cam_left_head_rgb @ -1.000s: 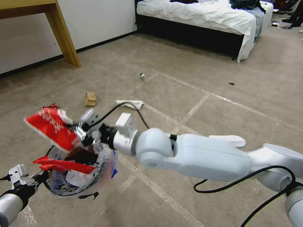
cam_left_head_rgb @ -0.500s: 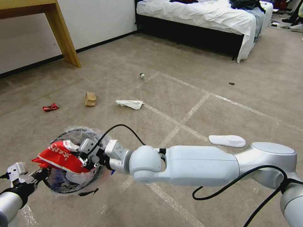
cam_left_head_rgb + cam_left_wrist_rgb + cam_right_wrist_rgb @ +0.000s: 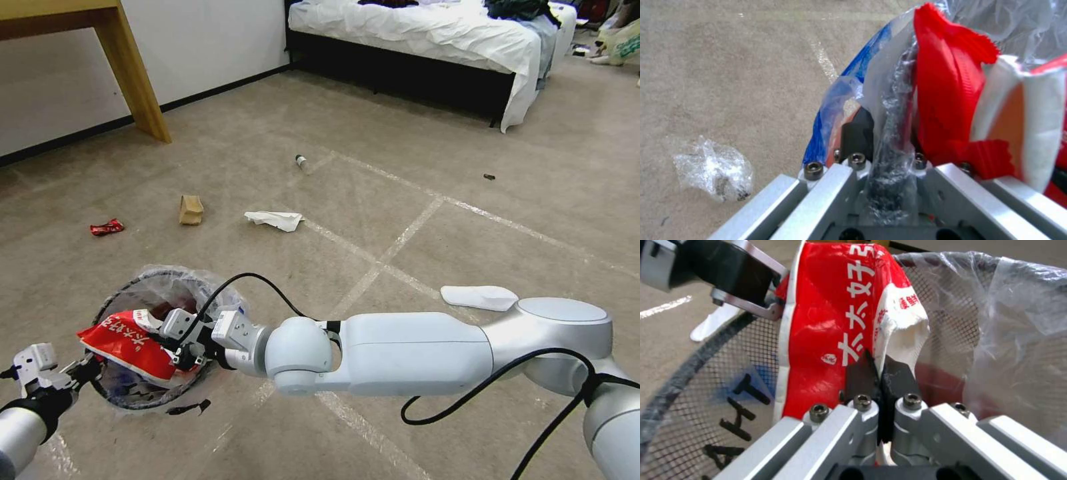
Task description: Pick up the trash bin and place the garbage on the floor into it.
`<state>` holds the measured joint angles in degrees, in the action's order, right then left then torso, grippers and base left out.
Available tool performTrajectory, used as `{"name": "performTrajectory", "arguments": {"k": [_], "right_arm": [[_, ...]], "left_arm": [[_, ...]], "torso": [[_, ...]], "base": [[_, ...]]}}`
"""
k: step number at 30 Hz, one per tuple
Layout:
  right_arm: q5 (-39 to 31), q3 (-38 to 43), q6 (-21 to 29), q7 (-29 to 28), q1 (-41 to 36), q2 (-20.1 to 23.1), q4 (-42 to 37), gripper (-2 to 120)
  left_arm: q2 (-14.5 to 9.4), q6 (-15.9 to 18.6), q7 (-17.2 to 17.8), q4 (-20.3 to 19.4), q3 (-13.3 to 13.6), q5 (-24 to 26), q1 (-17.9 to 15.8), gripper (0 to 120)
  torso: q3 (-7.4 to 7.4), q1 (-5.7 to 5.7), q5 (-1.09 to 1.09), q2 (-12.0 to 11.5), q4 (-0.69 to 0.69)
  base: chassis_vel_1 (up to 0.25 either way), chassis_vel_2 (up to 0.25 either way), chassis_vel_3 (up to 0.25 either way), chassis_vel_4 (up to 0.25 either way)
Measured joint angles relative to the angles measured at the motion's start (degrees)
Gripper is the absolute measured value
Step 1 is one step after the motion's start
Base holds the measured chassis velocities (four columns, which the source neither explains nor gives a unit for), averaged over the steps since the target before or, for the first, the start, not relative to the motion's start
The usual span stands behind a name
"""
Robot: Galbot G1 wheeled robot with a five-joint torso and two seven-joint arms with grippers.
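At the lower left of the head view, the trash bin [image 3: 163, 293] has dark mesh sides and a clear liner. My left gripper [image 3: 79, 373] is shut on its near rim. The left wrist view shows that gripper [image 3: 882, 133] clamped over rim and plastic liner [image 3: 835, 100]. My right gripper [image 3: 179, 343] is shut on a large red snack wrapper [image 3: 127, 341], which lies across the bin's mouth. In the right wrist view the gripper [image 3: 880, 370] pinches the wrapper [image 3: 826, 323] inside the mesh wall [image 3: 951, 323]. More garbage lies on the floor [image 3: 467, 167]: a red wrapper [image 3: 107, 228], a tan packet [image 3: 191, 209], a white tissue [image 3: 275, 219] and a small bottle [image 3: 302, 162].
A white slipper [image 3: 480, 297] lies on the carpet beside my right arm. A wooden table leg [image 3: 137, 80] stands at the back left, and a bed [image 3: 433, 40] at the back. A crumpled piece of clear plastic [image 3: 713, 168] lies on the floor beside the bin.
My right gripper has come down with the red wrapper, from above the bin into its mouth. The bin's mouth has turned up more toward the head camera.
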<state>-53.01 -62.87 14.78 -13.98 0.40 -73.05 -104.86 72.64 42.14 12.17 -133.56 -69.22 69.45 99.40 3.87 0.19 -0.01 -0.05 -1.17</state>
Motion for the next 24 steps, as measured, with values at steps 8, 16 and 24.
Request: {"name": "performTrajectory", "arguments": {"k": [8,16,24], "right_arm": [[1.1,0.0,-0.7,0.1,0.0,-0.3,1.0,0],[1.6,0.3,-0.9,0.2,0.0,-0.3,1.2,25],[1.8,0.9,-1.4,0.4,0.2,-0.3,1.3,57]], "left_arm": [[0.2,0.0,-0.2,0.1,0.0,0.0,0.1,2],[0.1,0.0,-0.3,0.5,0.1,-0.1,-0.1,2],[0.1,0.0,-0.3,1.0,0.2,-0.2,-0.3,2]], "torso": [[0.00,0.00,0.00,0.0,0.00],[0.00,0.00,0.00,0.0,0.00],[0.00,0.00,0.00,0.0,0.00]], "base": [[0.000,0.000,0.000,0.000],[0.000,0.000,0.000,0.000],[0.000,0.000,0.000,0.000]]}}
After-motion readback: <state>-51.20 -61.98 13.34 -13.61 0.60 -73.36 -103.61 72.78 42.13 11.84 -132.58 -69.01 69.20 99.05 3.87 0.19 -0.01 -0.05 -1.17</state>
